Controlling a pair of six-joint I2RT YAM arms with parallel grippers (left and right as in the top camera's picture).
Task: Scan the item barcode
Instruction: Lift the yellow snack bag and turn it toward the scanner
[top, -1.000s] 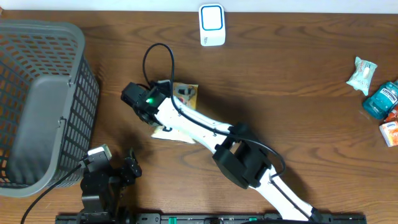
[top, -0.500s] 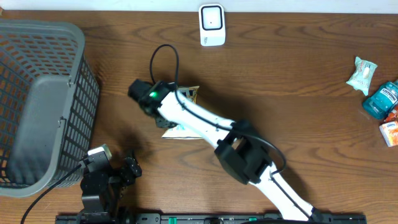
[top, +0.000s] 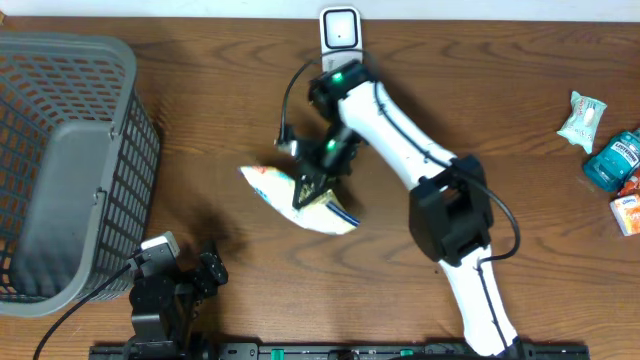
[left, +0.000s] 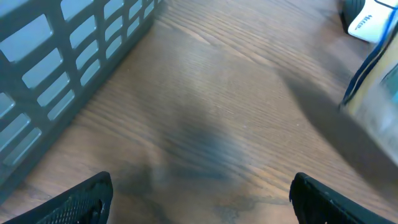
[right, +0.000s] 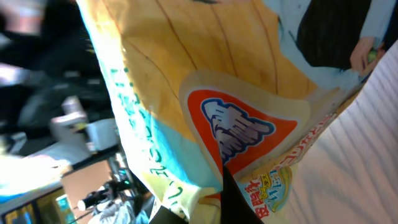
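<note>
Two arms are seen at the wooden worktop (top: 520, 80). The right pincer (top: 312, 185) is clamped on a snack bag (top: 298, 196), which is held near the middle of the worktop, below and slightly left of the white scanner (top: 340, 40) that stands at the far edge. The bag is tilted, with its pale end pointing left and its other end pointing down to the right; it appears to be held clear of the wood, though contact cannot be ruled out from above. In the right wrist view the frame is filled by the bag's yellow and light-blue face, on which an orange-red emblem (right: 239, 130) is printed, and wood grain is visible at the lower right. The left pincer (left: 199, 194) is parked at the near left edge with its jaws wide apart and nothing is held between them; bare wood is seen ahead of it, and a blurred part of the bag shows at the right edge of that view. A grey mesh basket (top: 60, 150) is placed at the left end. At the far right, well apart from the bag, a pale green packet (top: 582, 117), a blue bottle (top: 612, 160) and an orange box (top: 628, 213) are grouped together.
</note>
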